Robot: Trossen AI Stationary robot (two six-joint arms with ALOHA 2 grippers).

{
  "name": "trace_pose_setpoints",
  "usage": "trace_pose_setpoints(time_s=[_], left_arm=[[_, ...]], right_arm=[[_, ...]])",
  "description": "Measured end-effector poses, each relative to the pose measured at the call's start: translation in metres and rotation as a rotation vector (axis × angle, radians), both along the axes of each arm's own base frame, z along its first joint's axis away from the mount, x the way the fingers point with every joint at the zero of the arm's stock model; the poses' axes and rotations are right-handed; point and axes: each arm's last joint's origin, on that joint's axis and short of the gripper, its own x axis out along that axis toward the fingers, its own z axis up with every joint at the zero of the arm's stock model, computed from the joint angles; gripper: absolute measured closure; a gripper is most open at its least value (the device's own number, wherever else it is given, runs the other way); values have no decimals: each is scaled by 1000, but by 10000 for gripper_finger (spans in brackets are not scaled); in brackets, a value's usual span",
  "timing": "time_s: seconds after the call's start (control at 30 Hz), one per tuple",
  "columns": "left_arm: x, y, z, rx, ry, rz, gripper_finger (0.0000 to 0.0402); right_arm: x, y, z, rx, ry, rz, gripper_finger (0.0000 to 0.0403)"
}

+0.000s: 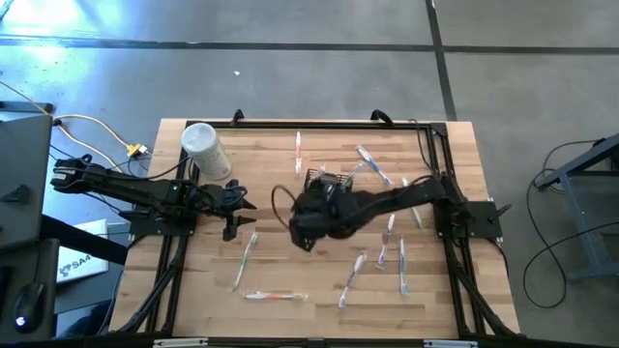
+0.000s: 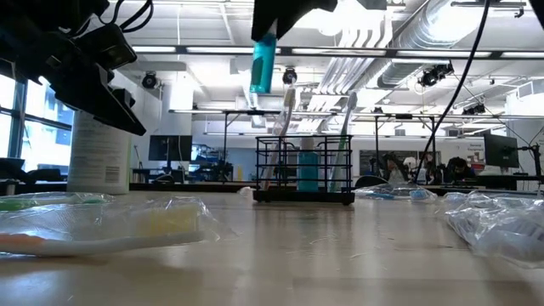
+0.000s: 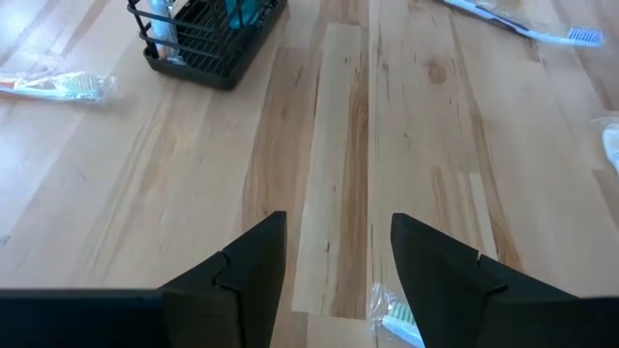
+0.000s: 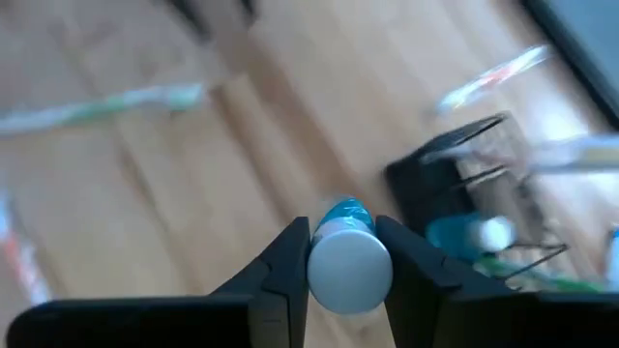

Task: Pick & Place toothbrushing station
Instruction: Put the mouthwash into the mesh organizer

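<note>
The toothbrushing station, a black wire-mesh caddy (image 1: 329, 182), stands on its base on the wooden table (image 1: 193, 290). In the low view (image 2: 304, 170) it holds pale toothbrushes and a teal tube. My right gripper (image 1: 302, 230) is near the caddy's near-left side, raised, and shut on a second teal tube with a white cap (image 4: 348, 266). This tube also shows high in the low view (image 2: 262, 64). My left gripper (image 3: 338, 261) is open and empty over bare wood at the table's left (image 1: 240, 208), and the caddy (image 3: 208, 34) lies ahead of it. My right gripper pinches the teal tube between its two fingers (image 4: 290, 261), on the white cap (image 4: 343, 215). The fingers come from above. The tube hangs nearly upright below the gripper (image 2: 262, 64), well clear of the table and higher than the caddy's rim.
A white cylindrical container (image 1: 205, 150) stands at the far left. Several toothbrushes, some in clear wrappers, lie scattered: far of the caddy (image 1: 298, 150), right of centre (image 1: 401, 256), near the front (image 1: 276, 296), and one under my left gripper (image 3: 397, 319).
</note>
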Motion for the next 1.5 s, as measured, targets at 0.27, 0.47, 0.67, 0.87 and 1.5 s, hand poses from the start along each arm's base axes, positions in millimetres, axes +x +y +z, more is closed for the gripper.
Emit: trace_pose_setpoints(time_s=[0.27, 0.47, 0.67, 0.87, 1.5], left_arm=[[0, 0, -1, 0, 6, -3, 215], [0, 0, 0, 19, 7, -15, 215], [0, 0, 0, 29, 7, -21, 215], [0, 0, 0, 46, 7, -32, 215], [0, 0, 0, 53, 7, -36, 215]], right_arm=[[-2, -45, -3, -16, 77, -157, 315], [-1, -59, -3, -51, 72, -205, 315], [-2, -75, -3, -54, 85, -263, 315], [-2, -88, -4, -56, 88, -298, 315], [0, -92, -14, -15, 90, -338, 315]])
